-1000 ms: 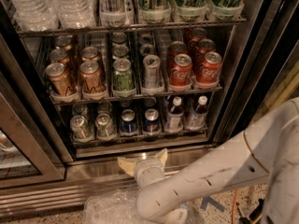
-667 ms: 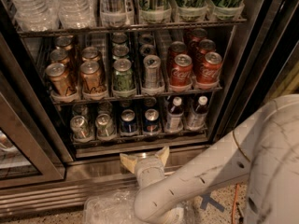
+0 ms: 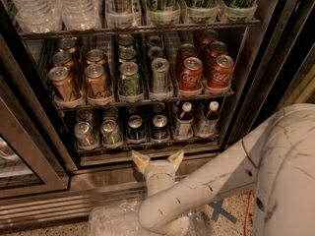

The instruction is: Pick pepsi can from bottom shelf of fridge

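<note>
Two dark blue pepsi cans (image 3: pixel 135 128) (image 3: pixel 159 127) stand side by side in the middle of the bottom shelf (image 3: pixel 147 145) of the fridge (image 3: pixel 256 58), whose door is open. My gripper (image 3: pixel 157 159) hovers just in front of and below that shelf, at the fridge's sill. It is open, its two tan fingertips (image 3: pixel 140 159) spread apart and pointing up toward the pepsi cans. Nothing is between the fingers. The white arm reaches in from the lower right.
Silver cans (image 3: pixel 83 133) stand left of the pepsi cans, two small bottles (image 3: pixel 184 119) to their right. The shelf above holds gold, green, silver and red Coca-Cola cans (image 3: pixel 191 75). The neighbouring glass door (image 3: pixel 19 171) at left is closed. Crumpled clear plastic (image 3: pixel 113 220) lies on the floor.
The arm's white body has swung up and closer to the camera on the right. The gripper stays at about the same spot below the bottom shelf.
</note>
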You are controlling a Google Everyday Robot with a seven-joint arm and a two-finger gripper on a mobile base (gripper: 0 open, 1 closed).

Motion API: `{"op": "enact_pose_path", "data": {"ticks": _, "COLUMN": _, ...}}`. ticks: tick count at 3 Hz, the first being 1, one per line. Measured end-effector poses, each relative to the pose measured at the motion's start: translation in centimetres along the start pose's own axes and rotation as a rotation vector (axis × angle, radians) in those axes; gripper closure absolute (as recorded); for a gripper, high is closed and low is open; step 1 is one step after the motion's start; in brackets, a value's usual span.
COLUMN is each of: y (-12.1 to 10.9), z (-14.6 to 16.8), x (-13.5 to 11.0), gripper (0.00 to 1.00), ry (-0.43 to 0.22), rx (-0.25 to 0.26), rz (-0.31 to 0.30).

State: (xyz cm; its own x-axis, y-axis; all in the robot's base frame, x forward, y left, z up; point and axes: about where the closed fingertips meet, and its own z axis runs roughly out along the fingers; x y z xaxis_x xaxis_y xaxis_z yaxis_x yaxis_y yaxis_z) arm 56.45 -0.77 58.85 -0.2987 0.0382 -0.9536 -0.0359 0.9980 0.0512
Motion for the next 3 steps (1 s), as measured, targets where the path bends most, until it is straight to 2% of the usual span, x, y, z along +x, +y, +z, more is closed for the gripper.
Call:
{"op": "enact_pose_path", "data": {"ticks": 1, "y": 0.0, "z": 0.1, "x": 0.0, "gripper": 0.00, "ry": 0.000, "rx": 0.001, "rz": 0.006}}
{"op": "enact_pose_path", "data": {"ticks": 2, "y": -0.1, "z": 0.6, "x": 0.0, "gripper": 0.00, "ry": -0.033, "rx": 0.006, "rz": -0.010}}
{"op": "enact_pose_path", "data": {"ticks": 3, "y": -0.5, "z": 1.8, "x": -0.1, "gripper": 0.08, "ry": -0.087, "rx": 0.024, "rz": -0.029}}
